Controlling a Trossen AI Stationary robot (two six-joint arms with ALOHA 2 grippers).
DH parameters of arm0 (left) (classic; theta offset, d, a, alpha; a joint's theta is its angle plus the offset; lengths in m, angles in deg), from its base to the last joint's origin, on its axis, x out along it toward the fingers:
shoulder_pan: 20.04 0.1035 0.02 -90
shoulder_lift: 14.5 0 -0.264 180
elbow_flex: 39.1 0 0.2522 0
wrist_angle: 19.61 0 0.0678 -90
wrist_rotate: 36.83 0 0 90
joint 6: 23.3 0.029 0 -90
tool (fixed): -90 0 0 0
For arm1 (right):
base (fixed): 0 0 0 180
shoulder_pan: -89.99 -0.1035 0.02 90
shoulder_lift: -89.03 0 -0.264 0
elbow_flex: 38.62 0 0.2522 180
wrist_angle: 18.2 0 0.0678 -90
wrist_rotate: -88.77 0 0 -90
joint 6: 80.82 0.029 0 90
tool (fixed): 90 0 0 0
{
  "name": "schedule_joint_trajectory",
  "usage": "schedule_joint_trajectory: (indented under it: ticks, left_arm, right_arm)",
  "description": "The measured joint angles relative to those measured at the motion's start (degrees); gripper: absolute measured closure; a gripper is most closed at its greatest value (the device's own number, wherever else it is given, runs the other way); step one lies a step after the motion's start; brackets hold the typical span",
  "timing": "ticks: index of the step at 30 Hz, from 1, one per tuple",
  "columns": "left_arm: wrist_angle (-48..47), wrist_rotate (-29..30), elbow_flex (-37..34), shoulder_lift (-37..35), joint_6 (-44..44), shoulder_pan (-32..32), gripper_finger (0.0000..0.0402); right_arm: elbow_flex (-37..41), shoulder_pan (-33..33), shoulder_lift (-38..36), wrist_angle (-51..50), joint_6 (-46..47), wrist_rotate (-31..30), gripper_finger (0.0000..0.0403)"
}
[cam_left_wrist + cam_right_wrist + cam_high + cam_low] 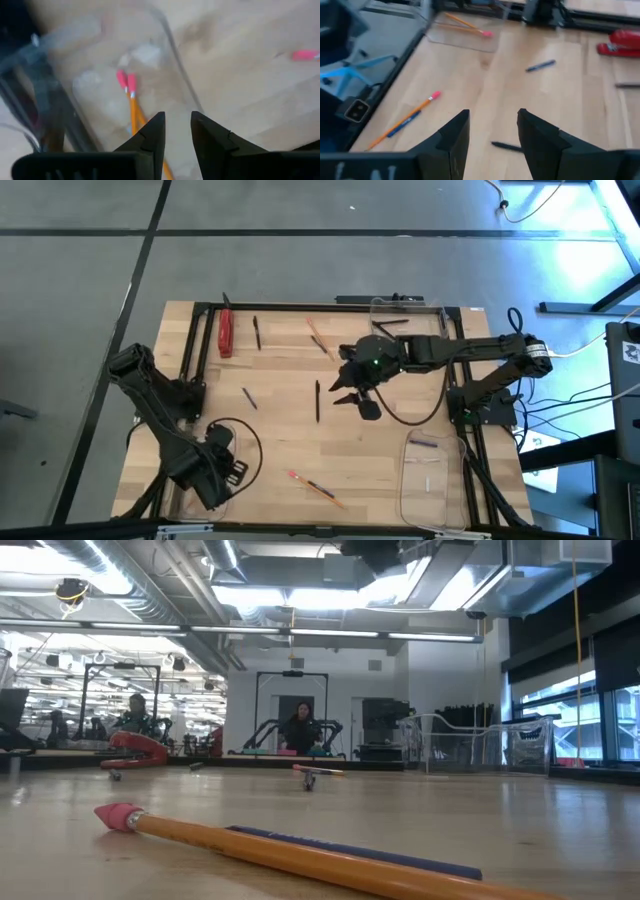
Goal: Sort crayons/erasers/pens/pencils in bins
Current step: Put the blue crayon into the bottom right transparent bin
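My left gripper (pixel 175 132) is open above a clear bin (pixel 172 45) at the table's near left corner (pixel 218 472). Two pencils (pixel 132 102) with pink ends lie in that bin. My right gripper (pixel 492 132) hangs open over the middle of the table (pixel 352 395), above a black pen (pixel 507 146) that lies flat on the wood (pixel 318 400). Another pencil (pixel 315 488) lies near the front edge beside a blue crayon (pixel 402 125), and a further pencil (pixel 317 336) lies toward the far edge. A second pen (pixel 257 332) and a crayon (pixel 248 397) lie loose on the table.
A red stapler (pixel 225 332) sits at the far left. A clear bin (pixel 405 315) stands at the far right under the right arm, and another (pixel 435 475) at the near right. A black frame runs along the table's edges. People sit in the room behind.
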Motion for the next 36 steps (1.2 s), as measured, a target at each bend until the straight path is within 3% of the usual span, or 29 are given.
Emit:
schedule_joint_trajectory:
  ticks: [4, 11, 17, 19, 29, 36]
  left_arm:
    - [-4.58, 5.7, 2.93, -1.18, 1.02, -0.67, 0.0315]
    - [-11.21, 9.15, 5.25, -1.25, 3.5, -0.82, 0.0315]
    - [-11.1, 14.66, 5.25, -1.27, 6.21, -0.8, 0.0315]
    - [-11.09, 16.71, 5.25, -1.27, 6.28, -0.8, 0.0315]
    - [-11.09, 16.86, 5.25, -1.3, 10.37, -0.79, 0.0315]
    - [-9.93, 19.58, 5.25, -1.3, 17.61, -0.8, 0.0315]
  right_arm:
    - [0.0, -2.88, 0.0, -0.85, 7.41, -8.24, 0.024]
    - [0.0, -9.4, 1.62, -1.49, 29.2, -24.75, 0.024]
    - [0.0, -13.19, 7.49, -1.28, 42.75, -32.38, 0.024]
    - [0.0, -13.28, 9.05, -1.25, 44.0, -31.64, 0.024]
    - [0.0, -17.43, 16.33, -0.88, 28.89, -9.58, 0.024]
    - [0.0, -21.94, 21.23, 5.09, 22.41, -8.85, 0.024]
